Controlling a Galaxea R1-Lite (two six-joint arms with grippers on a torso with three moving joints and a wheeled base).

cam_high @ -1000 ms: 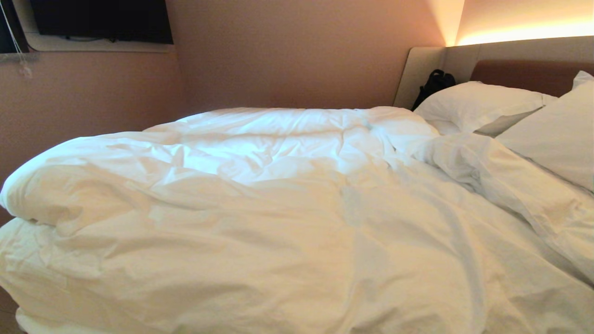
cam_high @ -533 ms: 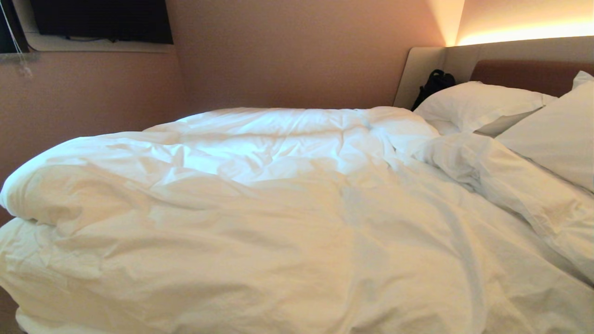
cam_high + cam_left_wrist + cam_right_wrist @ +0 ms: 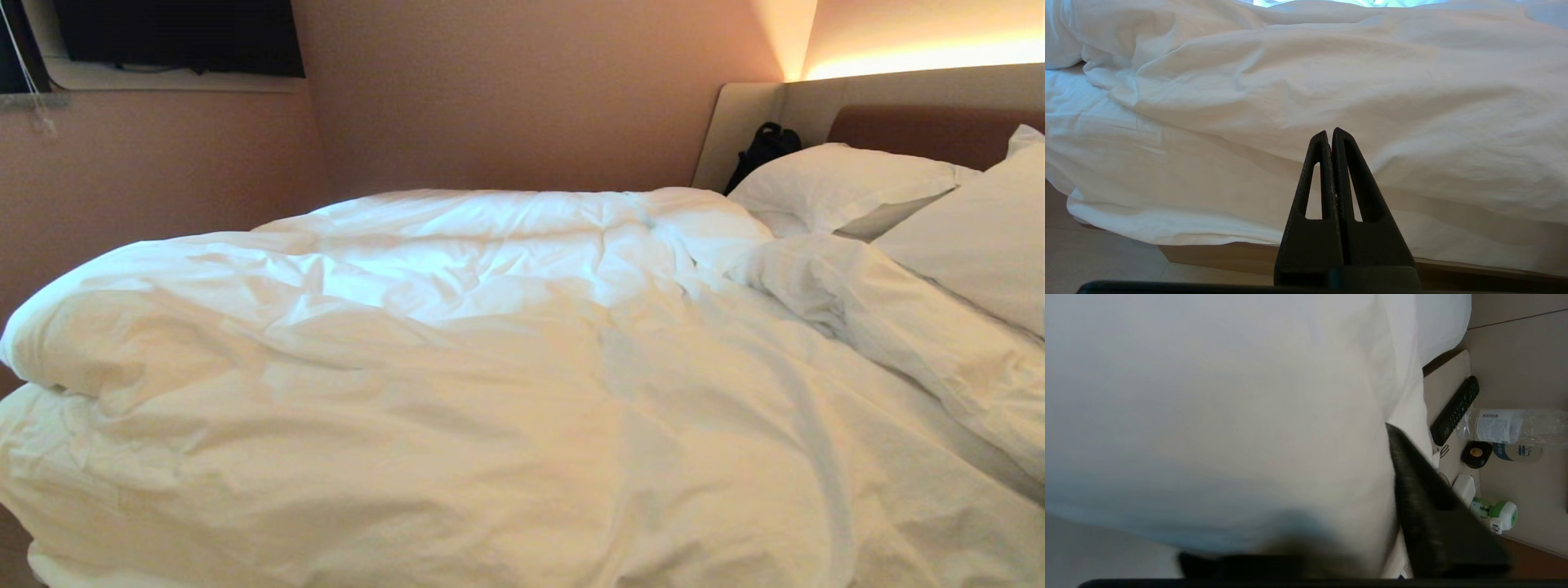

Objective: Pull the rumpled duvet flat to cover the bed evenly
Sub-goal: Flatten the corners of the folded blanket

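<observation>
The white duvet [image 3: 457,359] lies rumpled across the bed [image 3: 1220,255]. It is bunched in a thick roll at the left end [image 3: 73,343] and folded back in a ridge [image 3: 890,318] below the pillows. Neither arm shows in the head view. My left gripper [image 3: 1331,131] is shut and empty. It hangs level in front of the duvet's overhanging side, above the tan wooden base. My right gripper [image 3: 1306,433] is pushed into the duvet [image 3: 1229,396] near the bed's head-end corner. White cloth bulges up against it and hides most of it.
Two white pillows [image 3: 841,184] [image 3: 980,237] lean on the padded headboard [image 3: 922,131], with a black bag [image 3: 763,147] in its corner. A bedside top [image 3: 1447,388] beside the mattress holds a remote [image 3: 1455,410], a water bottle [image 3: 1511,426] and a green-and-white device [image 3: 1496,514]. Pink walls close the far side.
The duvet's folded ridge at the near right has shifted slightly. The rest of the head view is unchanged.
</observation>
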